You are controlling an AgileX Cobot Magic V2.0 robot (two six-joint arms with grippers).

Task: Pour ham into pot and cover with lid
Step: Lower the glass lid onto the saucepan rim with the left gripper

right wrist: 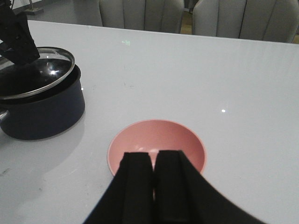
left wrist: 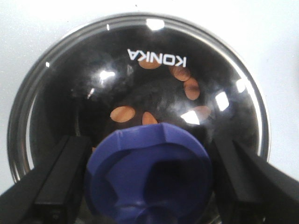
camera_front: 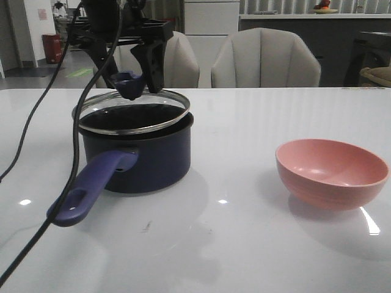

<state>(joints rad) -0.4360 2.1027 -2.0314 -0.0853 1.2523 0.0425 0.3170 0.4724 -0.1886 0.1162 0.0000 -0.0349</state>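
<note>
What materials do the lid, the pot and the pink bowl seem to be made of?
The lid looks like clear glass in a shiny steel rim: the ham shows through it; its blue knob looks matte, probably plastic. The pot seems coated metal, dark navy with soft sheen. The pink bowl looks smooth and matte, plastic or ceramic; I cannot tell which.

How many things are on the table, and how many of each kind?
Pot: 1
Lid, tilted on the pot with the left gripper around its knob: 1
Bowl, pink and empty: 1
Ham pieces showing through the lid: about 6, some hidden behind the knob
Total: 3 kitchen things, plus the ham in the pot.
</note>
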